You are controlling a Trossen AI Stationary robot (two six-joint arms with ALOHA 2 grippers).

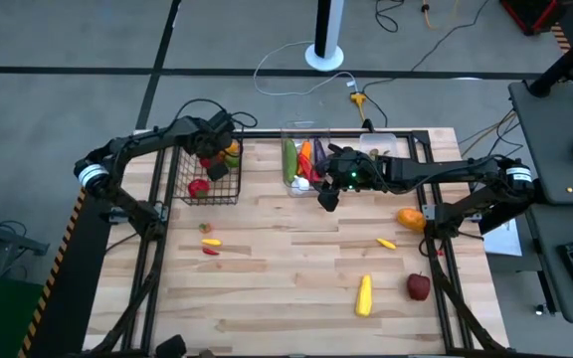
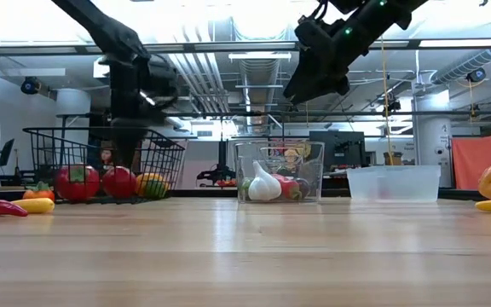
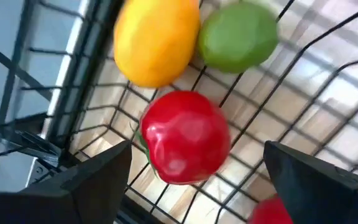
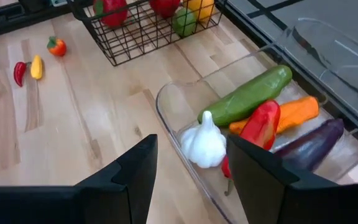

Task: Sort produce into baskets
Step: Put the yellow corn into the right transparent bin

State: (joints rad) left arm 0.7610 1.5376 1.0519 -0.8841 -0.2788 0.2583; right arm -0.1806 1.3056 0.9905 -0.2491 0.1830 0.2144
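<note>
Roughly half sorted: left gripper (image 3: pixel 191 180) spread wide over black wire basket (image 1: pixel 185 189) above a red tomato (image 3: pixel 185 137), right gripper (image 4: pixel 188 171) parted and empty over taller clear bin (image 2: pixel 314 149) of vegetables, shallower bin (image 2: pixel 395 182) empty, yellow pepper (image 1: pixel 364 295), apple (image 1: pixel 419 286) and several others left on table (image 1: pixel 286 288).

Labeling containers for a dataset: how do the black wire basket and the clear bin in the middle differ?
The black wire basket has open mesh walls; the clear bin has solid see-through walls. The basket holds round red, yellow and green pieces; the bin holds garlic, a cucumber and long peppers. Both are rectangular and rest on the table.
</note>
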